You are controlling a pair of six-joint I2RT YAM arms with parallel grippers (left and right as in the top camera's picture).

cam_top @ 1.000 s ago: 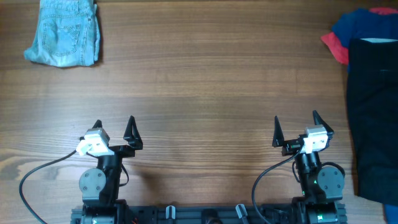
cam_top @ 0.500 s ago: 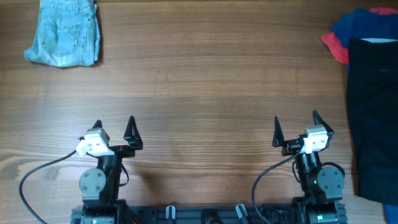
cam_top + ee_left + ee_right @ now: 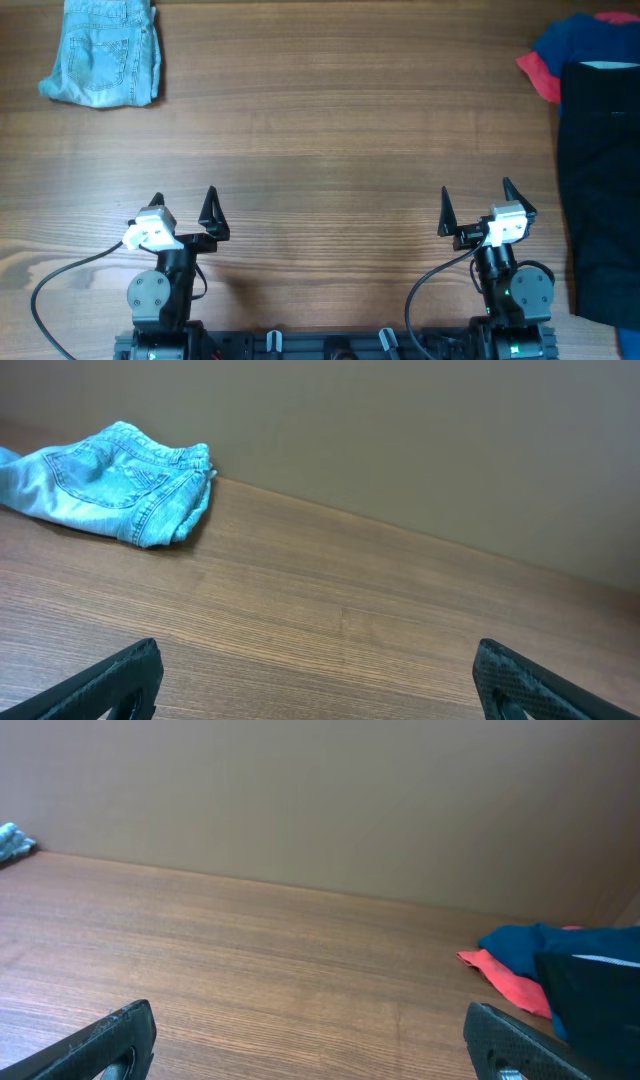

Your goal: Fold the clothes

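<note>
Folded light-blue denim shorts (image 3: 102, 52) lie at the table's far left corner; they also show in the left wrist view (image 3: 115, 480). A pile of clothes sits at the right edge: a black garment (image 3: 600, 180) over a blue one (image 3: 575, 42) and a red one (image 3: 537, 75); the right wrist view shows the blue (image 3: 520, 945) and red (image 3: 505, 978) ones. My left gripper (image 3: 183, 205) is open and empty near the front edge. My right gripper (image 3: 477, 205) is open and empty, left of the black garment.
The wooden table (image 3: 330, 140) spans the whole view. A plain wall (image 3: 320, 800) rises behind its far edge. The arm bases and a cable (image 3: 60, 290) sit along the front edge.
</note>
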